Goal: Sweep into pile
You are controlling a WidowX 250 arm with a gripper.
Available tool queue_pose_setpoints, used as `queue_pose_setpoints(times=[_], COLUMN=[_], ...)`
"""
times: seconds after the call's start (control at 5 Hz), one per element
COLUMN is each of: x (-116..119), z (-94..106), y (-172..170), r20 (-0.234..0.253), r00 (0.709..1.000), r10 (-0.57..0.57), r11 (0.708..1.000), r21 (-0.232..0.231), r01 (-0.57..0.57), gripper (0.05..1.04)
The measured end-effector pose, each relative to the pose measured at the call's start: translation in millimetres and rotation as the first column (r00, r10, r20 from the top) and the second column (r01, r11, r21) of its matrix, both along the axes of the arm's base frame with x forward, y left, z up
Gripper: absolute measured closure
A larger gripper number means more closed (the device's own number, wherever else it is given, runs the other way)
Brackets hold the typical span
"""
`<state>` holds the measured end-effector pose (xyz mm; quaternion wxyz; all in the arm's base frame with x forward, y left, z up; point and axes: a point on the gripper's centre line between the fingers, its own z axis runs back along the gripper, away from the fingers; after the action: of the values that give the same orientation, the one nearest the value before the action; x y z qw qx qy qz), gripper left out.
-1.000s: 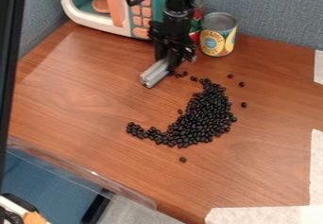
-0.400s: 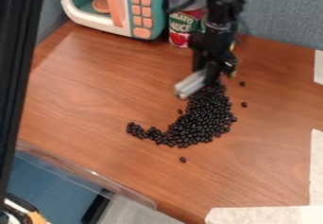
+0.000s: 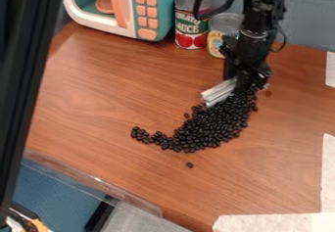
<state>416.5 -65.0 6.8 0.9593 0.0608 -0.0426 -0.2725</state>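
Observation:
The gripper hangs at the upper right of the table, at the top end of the black beans. It is shut on a silver-grey bar, which sticks out toward the lower left and stands at the pile's upper edge. The beans form a curved heap that thins into a tail at the lower left. One loose bean lies below the heap. The gripper and arm hide part of the heap's top end.
A teal and white toy microwave stands at the back left. Beside it are a red tomato can and a yellow can, partly behind the arm. Pale tape marks the front right. A black post runs down the left edge.
The gripper and bar have moved right and slightly down, from left of the scattered upper beans to the heap's top. Beans there have shifted right; the loose ones at the upper right have been reached or covered.

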Motion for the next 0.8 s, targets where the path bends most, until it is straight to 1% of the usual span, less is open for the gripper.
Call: queue_pose_setpoints(times=[0.2,0.4,0.6,0.8], x=[-2,-3,12,-1], z=[-0.3,11.5,51.3,69.6], y=[-5,-3,22,71], r20=[-0.007,-0.01,0.087,0.104], r00=[1.0,1.0,0.996,0.985], r10=[-0.03,-0.026,0.026,0.138], r11=[1.0,1.0,0.999,0.99], r21=[-0.006,-0.014,-0.044,-0.045], r01=[0.03,0.026,-0.022,-0.133], gripper=[0.719,0.719,0.719,0.72])
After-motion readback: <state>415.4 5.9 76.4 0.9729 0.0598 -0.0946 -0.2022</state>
